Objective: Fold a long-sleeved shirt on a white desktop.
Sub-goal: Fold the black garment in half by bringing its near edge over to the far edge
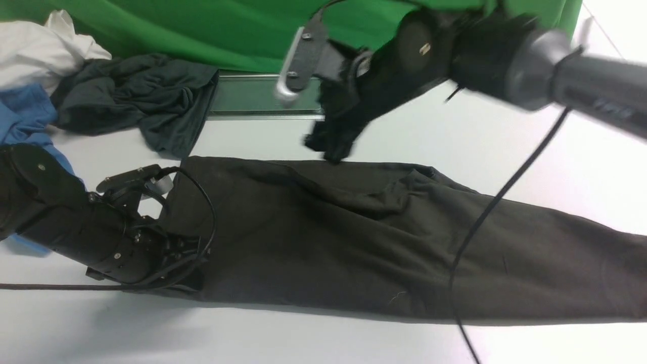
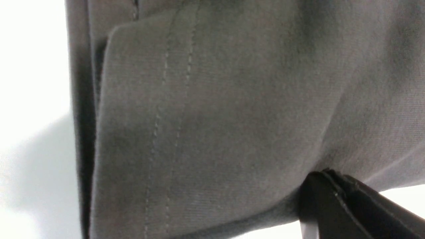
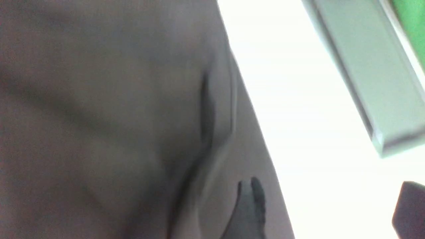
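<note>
The long-sleeved shirt (image 1: 354,237), dark brownish-olive, lies stretched across the white desktop (image 1: 530,146) from the left of the front view to its right edge. My left gripper (image 1: 198,255) sits low at the shirt's left end. In the left wrist view this left gripper (image 2: 327,177) is shut on a fold of the shirt (image 2: 215,116). My right gripper (image 1: 329,146) hovers at the shirt's far edge, blurred. In the right wrist view the right gripper (image 3: 330,209) is open, with one of its fingers (image 3: 252,207) over the shirt (image 3: 116,116) and the other over bare desktop (image 3: 298,99).
A dark slate-grey garment (image 1: 136,96), a blue garment (image 1: 25,116) and a white cloth (image 1: 40,45) are piled at the back left. The silver-framed hatch (image 1: 252,96) lies under the green cloth (image 1: 227,25). The right arm's black cable (image 1: 485,217) hangs over the shirt.
</note>
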`<state>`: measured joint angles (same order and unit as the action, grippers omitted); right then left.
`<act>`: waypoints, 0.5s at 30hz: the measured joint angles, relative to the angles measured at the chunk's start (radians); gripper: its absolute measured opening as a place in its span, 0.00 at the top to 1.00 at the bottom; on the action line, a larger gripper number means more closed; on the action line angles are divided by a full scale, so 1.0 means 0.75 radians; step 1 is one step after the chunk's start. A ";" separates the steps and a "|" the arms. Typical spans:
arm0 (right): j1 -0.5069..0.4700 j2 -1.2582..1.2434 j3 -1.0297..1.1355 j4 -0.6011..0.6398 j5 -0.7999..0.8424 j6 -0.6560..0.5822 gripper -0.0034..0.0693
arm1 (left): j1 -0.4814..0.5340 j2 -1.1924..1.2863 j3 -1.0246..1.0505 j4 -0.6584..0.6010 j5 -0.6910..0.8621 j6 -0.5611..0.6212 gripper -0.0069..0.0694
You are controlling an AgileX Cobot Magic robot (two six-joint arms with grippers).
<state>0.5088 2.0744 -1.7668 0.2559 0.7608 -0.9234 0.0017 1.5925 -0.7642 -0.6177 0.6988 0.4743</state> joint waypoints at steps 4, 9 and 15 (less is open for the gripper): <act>-0.081 0.051 0.011 -0.034 0.247 -0.084 0.22 | 0.000 0.000 0.000 -0.001 0.000 -0.006 0.89; -0.101 0.143 0.022 -0.048 0.296 -0.166 0.22 | 0.000 0.000 0.000 -0.014 0.000 -0.006 0.89; -0.052 0.178 0.022 -0.040 0.165 -0.201 0.26 | 0.000 0.000 0.000 -0.019 0.000 -0.006 0.89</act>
<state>0.4699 2.2079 -1.7504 0.2261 0.8846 -1.0744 0.0017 1.5925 -0.7642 -0.6322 0.6988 0.4700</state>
